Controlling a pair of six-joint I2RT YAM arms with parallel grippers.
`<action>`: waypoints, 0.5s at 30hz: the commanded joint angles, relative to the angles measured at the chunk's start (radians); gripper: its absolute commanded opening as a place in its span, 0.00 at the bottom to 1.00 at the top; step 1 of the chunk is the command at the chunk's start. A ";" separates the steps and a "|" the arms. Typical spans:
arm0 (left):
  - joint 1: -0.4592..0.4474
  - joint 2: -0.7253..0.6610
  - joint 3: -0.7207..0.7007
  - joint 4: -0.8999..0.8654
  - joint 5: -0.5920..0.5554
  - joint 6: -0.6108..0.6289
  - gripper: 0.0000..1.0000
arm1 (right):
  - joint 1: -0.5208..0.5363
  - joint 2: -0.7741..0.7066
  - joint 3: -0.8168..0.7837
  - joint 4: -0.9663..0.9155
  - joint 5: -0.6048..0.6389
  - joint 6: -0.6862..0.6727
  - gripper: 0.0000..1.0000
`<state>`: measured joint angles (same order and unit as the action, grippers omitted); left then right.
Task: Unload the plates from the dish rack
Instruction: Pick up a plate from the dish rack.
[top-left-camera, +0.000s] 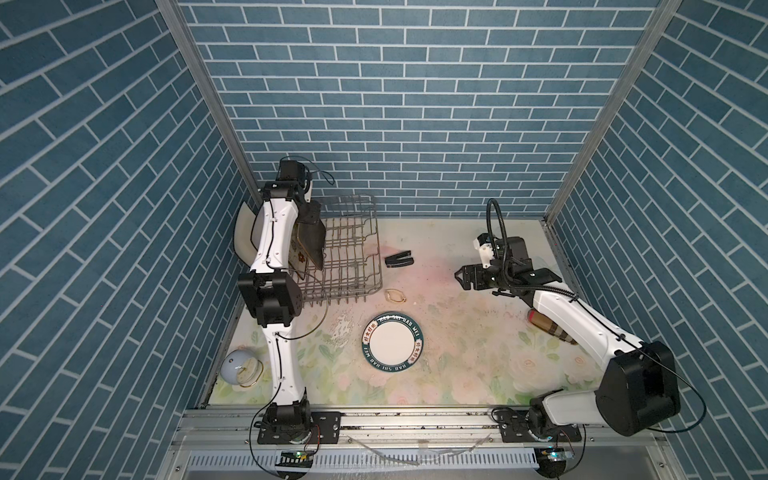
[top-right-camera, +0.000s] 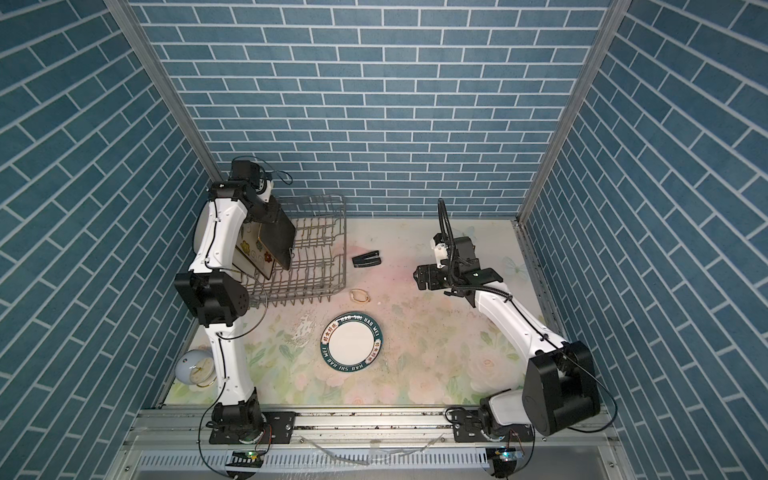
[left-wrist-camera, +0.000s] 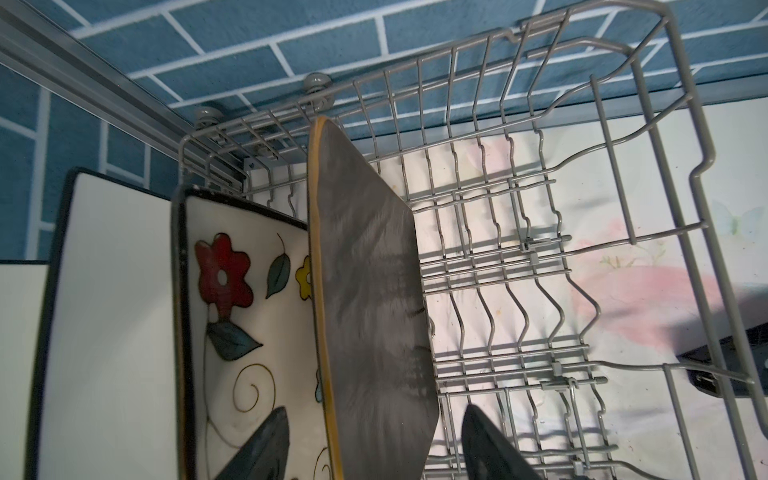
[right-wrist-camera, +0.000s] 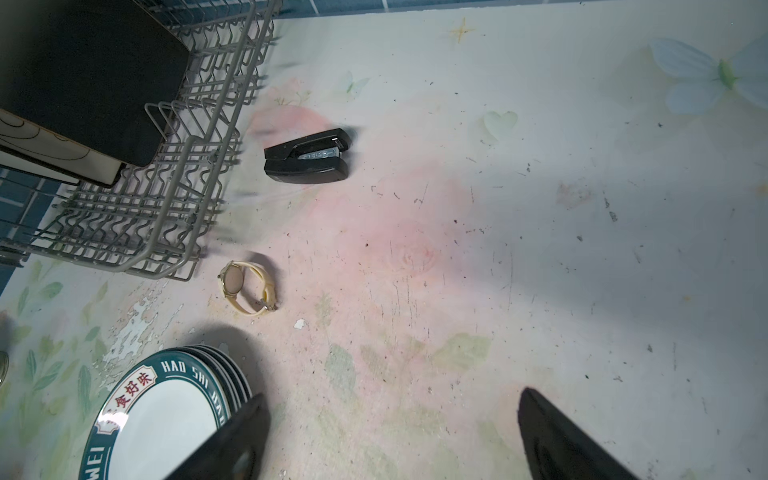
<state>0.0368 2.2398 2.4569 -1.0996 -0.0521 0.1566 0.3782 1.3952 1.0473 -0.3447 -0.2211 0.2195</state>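
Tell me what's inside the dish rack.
Upright in the rack: a black plate, a flowered plate and two cream plates. Their bottom edges are covered, so their slots can't be seen.

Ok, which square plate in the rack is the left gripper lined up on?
The black plate, at the end of the row: the open left gripper straddles its edge. The flowered plate and cream plates stand beyond it.
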 joint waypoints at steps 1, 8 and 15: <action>0.009 0.038 0.035 -0.025 -0.009 -0.016 0.67 | -0.006 0.033 0.065 0.011 -0.034 -0.035 0.90; 0.014 0.098 0.080 -0.046 -0.012 -0.020 0.55 | -0.016 0.094 0.095 0.025 -0.059 -0.032 0.87; 0.013 0.111 0.080 -0.048 0.000 -0.035 0.35 | -0.021 0.122 0.105 0.032 -0.065 -0.032 0.84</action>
<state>0.0483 2.3360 2.5149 -1.1168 -0.0635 0.1318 0.3634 1.5085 1.1057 -0.3214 -0.2680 0.2161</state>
